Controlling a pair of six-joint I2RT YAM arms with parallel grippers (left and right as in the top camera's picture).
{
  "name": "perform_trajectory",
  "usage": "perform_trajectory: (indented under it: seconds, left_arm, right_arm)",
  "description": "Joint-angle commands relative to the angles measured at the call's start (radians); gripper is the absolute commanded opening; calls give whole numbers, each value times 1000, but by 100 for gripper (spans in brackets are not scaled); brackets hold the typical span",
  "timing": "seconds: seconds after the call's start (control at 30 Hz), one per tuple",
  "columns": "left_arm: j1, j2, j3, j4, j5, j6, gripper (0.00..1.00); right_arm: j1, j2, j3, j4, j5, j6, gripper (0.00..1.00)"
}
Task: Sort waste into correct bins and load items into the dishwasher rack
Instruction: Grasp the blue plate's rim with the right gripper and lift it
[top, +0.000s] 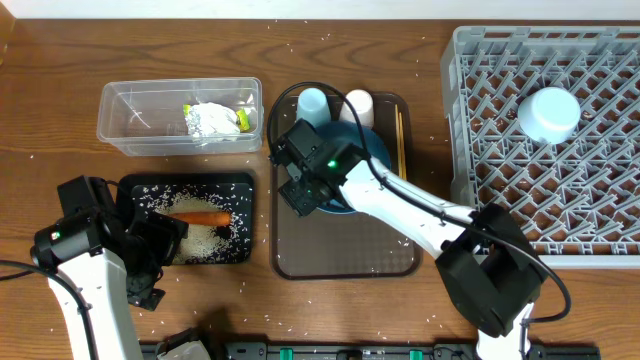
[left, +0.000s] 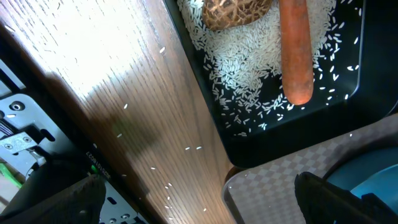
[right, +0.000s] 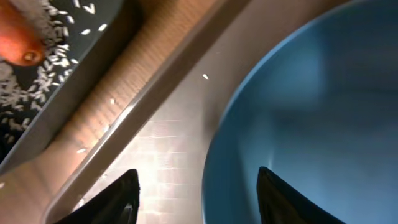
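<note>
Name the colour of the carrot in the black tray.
The carrot is orange; left wrist view.

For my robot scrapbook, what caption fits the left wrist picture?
An orange carrot and a brown food lump lie among white rice in the black tray.

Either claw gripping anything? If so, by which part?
Nothing is gripped. The right claw straddles the blue plate's rim, its jaws not closed on it; the left claw is open and empty.

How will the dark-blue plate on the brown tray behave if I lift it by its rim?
The dark-blue plate looks glossy, so it is probably slippery in the right tool. It looks rigid and wide, so gripped at one edge it may tilt.
</note>
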Motion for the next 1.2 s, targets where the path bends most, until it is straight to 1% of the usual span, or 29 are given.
perform_trajectory:
  seconds: [0.0,0.07,0.4,0.5,0.57,0.7,0.77,0.87,0.97,1.17]
  left_arm:
    - [5,2,0,-3,-10,-12,98]
    - [5,2,0,-3,-10,-12,98]
    - [5,2,0,-3,-10,-12,98]
    - [5,2,0,-2,-10,-12,98]
    - [5,2,0,-3,-10,-12,98]
    - [5,2,0,-3,-10,-12,98]
    - [5,2,0,-3,-10,-12,98]
    - [5,2,0,-3,-10,-12,98]
    - [5,2,0,-2,-10,-12,98]
    - [5,2,0,-3,-10,-12,98]
  right_arm:
    - [10,53,-3,4,58,47,52]
    - [10,72,-3,8,58,63,49]
    - [11,130,-3,8,71,72,48]
    - [11,130,-3,8,71,76,39]
    - [11,130,-3,6,71,97,31]
    - [11,125,-3,-8,65,135,9]
    - [11,118,-3,-16,63,147,2]
    - [11,95,-2,-27,56,161,1]
    - [11,55,-2,-33,8,161,1]
    - [2,-78,-2,-47,-106,161,1]
